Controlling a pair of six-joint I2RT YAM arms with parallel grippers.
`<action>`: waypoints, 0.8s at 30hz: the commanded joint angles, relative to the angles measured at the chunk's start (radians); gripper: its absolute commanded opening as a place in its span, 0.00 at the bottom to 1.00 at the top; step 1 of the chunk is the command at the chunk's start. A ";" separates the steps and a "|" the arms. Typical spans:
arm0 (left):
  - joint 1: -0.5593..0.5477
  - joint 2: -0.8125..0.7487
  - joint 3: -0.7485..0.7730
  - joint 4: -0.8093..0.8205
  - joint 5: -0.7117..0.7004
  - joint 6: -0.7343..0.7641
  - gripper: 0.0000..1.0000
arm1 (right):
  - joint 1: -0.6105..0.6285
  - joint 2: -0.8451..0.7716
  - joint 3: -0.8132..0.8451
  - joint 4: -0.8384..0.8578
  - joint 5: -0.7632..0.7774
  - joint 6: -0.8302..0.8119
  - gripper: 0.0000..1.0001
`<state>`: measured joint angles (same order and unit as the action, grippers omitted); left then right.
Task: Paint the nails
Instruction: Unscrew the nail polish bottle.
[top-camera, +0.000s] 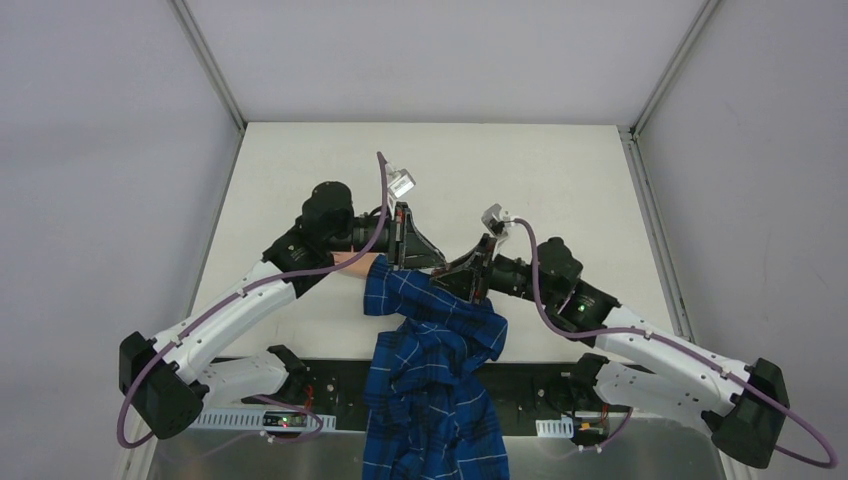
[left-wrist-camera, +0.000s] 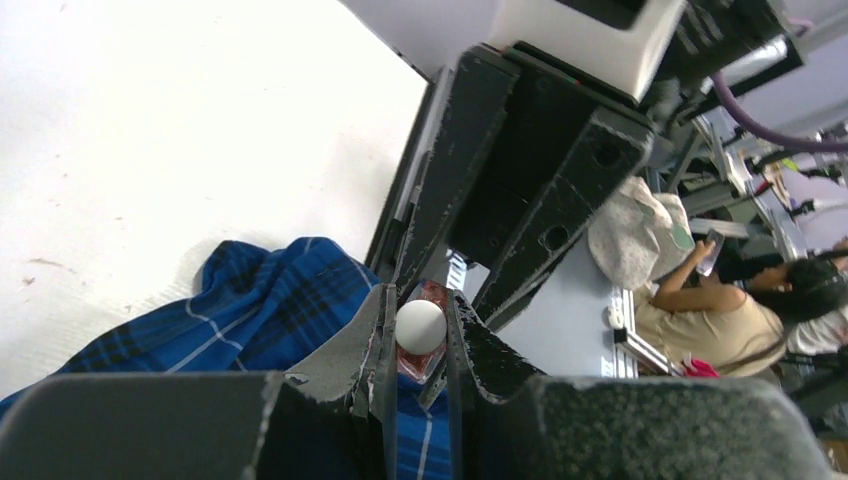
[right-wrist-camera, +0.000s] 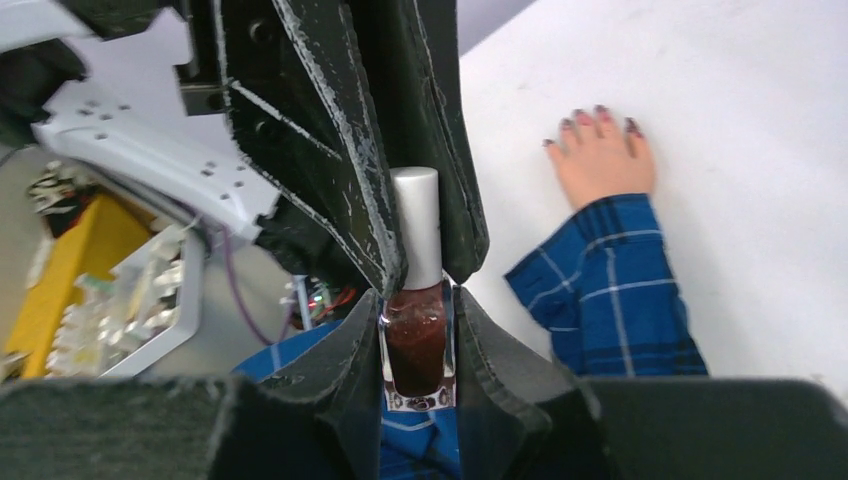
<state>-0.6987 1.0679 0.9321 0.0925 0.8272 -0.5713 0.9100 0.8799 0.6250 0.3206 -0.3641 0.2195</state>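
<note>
The polish bottle, clear glass with dark red polish, is held above the plaid cloth, with my right gripper shut on its body. My left gripper is shut on its white cap, seen end-on there. In the top view the two grippers meet tip to tip over the blue plaid sleeve, the left gripper facing the right gripper. The pale hand lies flat on the table to the left. Its dark reddish nails point away from the sleeve cuff.
The blue plaid shirt runs from the sleeve over the table's near edge between the arm bases. The white table is fenced by a metal frame. A person sits in the background of the left wrist view.
</note>
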 joint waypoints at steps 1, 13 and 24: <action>-0.021 0.007 -0.007 0.037 -0.026 -0.022 0.00 | 0.027 0.055 0.058 -0.041 0.446 -0.075 0.00; 0.016 0.026 -0.019 -0.074 -0.222 -0.056 0.00 | 0.119 0.272 0.182 0.035 0.925 -0.210 0.00; 0.036 0.032 -0.011 -0.187 -0.352 -0.047 0.00 | 0.175 0.576 0.377 0.112 1.142 -0.312 0.00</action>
<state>-0.6193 1.1202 0.9165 0.0231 0.3256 -0.5793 1.1252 1.3739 0.9081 0.3195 0.5152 -0.0532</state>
